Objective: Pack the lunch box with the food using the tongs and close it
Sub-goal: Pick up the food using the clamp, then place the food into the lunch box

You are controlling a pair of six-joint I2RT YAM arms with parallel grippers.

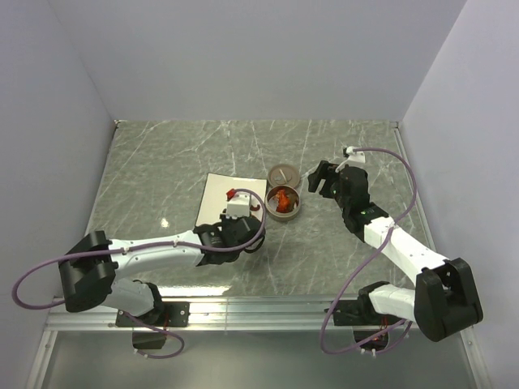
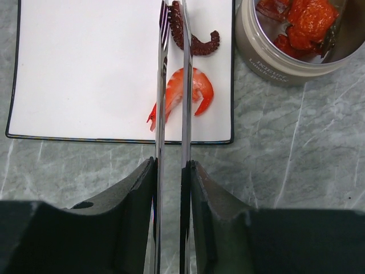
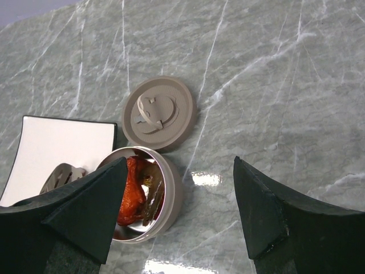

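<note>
Tongs (image 2: pixel 186 114) pinched in left claw (image 2: pixel 171 171), arms near-closed, passing over red shrimp (image 2: pixel 199 94) on plate (image 2: pixel 85 68), tips at brown piece (image 2: pixel 199 44); hold on it unclear. Tin (image 2: pixel 274 63) just right of plate, part-filled; lid (image 3: pixel 159 112) beside it. Right claw (image 3: pixel 179 171) spread near tin. Risk: narrow tips slip, piece drops short of tin.

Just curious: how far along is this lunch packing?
Several pieces sit in the tin. The left gripper holds the tongs over the plate, where an orange shrimp and a brown piece are not yet packed. The lid lies beside the tin, so closing is left; the right gripper hovers open.
</note>
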